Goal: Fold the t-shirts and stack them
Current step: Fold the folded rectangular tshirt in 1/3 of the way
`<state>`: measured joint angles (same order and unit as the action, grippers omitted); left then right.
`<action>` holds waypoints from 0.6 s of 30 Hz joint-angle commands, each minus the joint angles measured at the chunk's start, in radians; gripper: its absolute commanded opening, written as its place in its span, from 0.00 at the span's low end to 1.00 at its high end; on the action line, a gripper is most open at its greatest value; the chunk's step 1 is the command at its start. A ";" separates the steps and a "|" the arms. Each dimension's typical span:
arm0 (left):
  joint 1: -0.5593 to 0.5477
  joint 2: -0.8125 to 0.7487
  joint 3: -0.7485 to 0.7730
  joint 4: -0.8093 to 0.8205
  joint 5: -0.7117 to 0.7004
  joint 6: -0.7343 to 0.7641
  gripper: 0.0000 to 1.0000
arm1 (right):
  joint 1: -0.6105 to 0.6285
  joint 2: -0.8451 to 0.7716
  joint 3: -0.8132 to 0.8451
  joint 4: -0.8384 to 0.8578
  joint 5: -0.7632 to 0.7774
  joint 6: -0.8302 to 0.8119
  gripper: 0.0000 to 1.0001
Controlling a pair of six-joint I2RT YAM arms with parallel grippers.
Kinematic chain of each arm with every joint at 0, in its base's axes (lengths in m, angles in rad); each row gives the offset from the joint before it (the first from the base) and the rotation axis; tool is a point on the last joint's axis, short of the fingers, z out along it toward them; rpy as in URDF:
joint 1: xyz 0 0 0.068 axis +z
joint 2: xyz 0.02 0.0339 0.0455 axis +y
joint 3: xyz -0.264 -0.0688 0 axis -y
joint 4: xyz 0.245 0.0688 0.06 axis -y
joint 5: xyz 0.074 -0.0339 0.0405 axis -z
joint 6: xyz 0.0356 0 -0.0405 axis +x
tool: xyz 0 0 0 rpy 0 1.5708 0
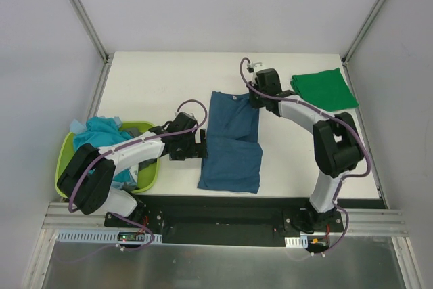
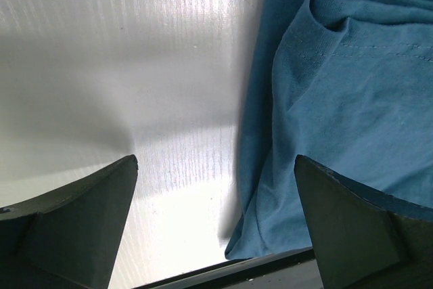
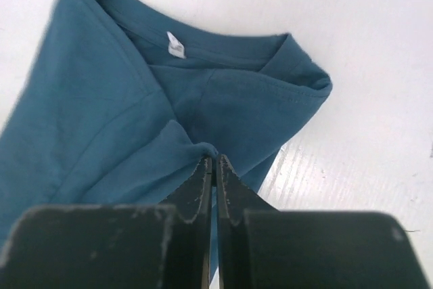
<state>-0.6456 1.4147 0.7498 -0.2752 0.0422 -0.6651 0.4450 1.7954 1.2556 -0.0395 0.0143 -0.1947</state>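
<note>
**Right gripper** (image 3: pixel 215 164): fingers pressed together on a small ridge of the blue shirt (image 3: pixel 101 120), at its right edge just below the collar. Only the very tips hold cloth.

**Left gripper** (image 2: pixel 215 162): spread wide, holding nothing, low over the table (image 1: pixel 169 79) at the shirt's left edge. One finger is over bare surface, the other over cloth.

**Blue shirt:** lies mid-table, partly folded into a long strip, collar at the far end. A green shirt (image 1: pixel 325 89) lies folded at the far right. A turquoise shirt (image 1: pixel 101 130) sits in the basket (image 1: pixel 64 160) on the left.

**Risks, as judged:**
- The bite is shallow, so the cloth may slip out on lifting.
- The tips may hold only the top layer, so the layers would part and the fold would open.
- One-sided pulling, with the left side unheld, may drag or skew the whole strip.
- The left gripper, closing here, may miss the hem.
</note>
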 commanded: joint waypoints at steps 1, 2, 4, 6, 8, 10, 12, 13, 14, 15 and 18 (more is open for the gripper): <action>0.011 0.007 -0.004 -0.015 -0.016 0.015 0.99 | -0.005 0.087 0.037 0.001 0.059 0.049 0.01; 0.012 0.007 -0.006 -0.015 -0.018 0.013 0.99 | -0.006 0.094 0.038 -0.011 0.084 0.061 0.02; 0.012 0.009 -0.004 -0.016 -0.016 0.015 0.99 | -0.005 0.107 0.038 -0.022 0.121 0.072 0.09; 0.012 0.015 -0.004 -0.016 -0.015 0.013 0.99 | -0.006 0.122 0.051 -0.036 0.145 0.074 0.20; 0.012 0.013 -0.006 -0.016 -0.011 0.012 0.99 | -0.005 0.136 0.082 -0.062 0.160 0.063 0.25; 0.012 0.009 -0.006 -0.015 -0.004 0.010 0.99 | -0.006 0.140 0.140 -0.108 0.185 0.038 0.32; 0.012 -0.002 -0.009 -0.018 -0.001 0.010 0.99 | -0.006 0.125 0.177 -0.151 0.184 0.017 0.53; 0.012 -0.011 -0.013 -0.019 -0.001 0.007 0.99 | -0.005 0.111 0.188 -0.163 0.184 0.014 0.59; 0.012 -0.017 -0.015 -0.018 -0.005 0.004 0.99 | -0.006 0.090 0.192 -0.175 0.181 0.012 0.63; 0.012 -0.029 -0.018 -0.019 -0.010 0.001 0.99 | -0.003 0.052 0.192 -0.190 0.179 0.014 0.68; 0.011 -0.057 -0.026 -0.022 -0.010 -0.005 0.99 | -0.002 -0.057 0.136 -0.217 0.171 0.050 0.95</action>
<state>-0.6456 1.4151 0.7399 -0.2756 0.0425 -0.6659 0.4423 1.9099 1.4040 -0.1921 0.1699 -0.1665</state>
